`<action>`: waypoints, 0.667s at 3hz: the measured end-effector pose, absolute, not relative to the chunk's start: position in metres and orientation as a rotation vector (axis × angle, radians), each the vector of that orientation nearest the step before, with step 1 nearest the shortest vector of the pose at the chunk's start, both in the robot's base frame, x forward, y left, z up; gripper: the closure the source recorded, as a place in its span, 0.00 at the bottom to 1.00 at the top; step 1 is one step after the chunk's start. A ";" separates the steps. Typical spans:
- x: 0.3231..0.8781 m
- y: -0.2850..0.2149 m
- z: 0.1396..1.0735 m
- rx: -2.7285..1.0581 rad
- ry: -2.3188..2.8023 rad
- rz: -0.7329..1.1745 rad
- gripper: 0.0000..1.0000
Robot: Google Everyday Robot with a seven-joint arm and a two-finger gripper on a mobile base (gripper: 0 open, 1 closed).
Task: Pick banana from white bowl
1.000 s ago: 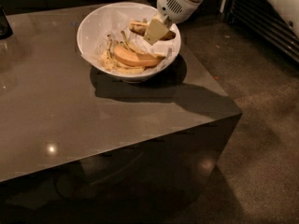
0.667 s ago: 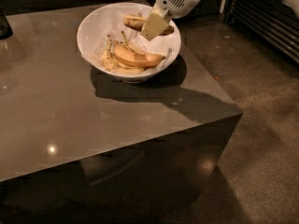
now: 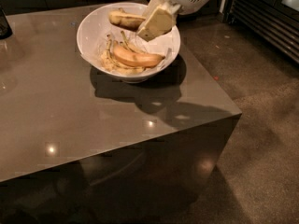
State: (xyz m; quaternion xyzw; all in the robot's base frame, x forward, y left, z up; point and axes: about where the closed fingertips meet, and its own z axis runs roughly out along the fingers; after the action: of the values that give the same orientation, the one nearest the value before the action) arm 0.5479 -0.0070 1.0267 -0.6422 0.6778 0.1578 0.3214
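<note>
The white bowl stands near the table's far right corner. My gripper hangs over the bowl's far right side, shut around the middle of the bruised pale yellow banana. It holds the banana roughly level, above the bowl's contents, with one end pointing left. One cream finger pad faces the camera and hides the gripped middle. A smooth orange-yellow banana and limp peel strips lie in the bottom of the bowl.
The bowl sits on a glossy grey-brown table whose right edge drops to the floor just past the bowl. A dark object stands at the table's far left. A slatted metal rack lines the far right.
My gripper has risen and moved nearer the camera, lifting the bruised banana clear of the fruit and peels below.
</note>
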 end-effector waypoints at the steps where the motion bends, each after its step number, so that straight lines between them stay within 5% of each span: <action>1: 0.547 -0.004 1.027 -1.701 1.758 0.413 1.00; 2: 0.527 -0.001 1.034 -1.727 1.778 0.418 1.00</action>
State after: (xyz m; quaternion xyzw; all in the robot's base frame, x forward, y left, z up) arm 0.5271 -0.0008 1.0344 -0.6534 0.6728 0.1581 0.3088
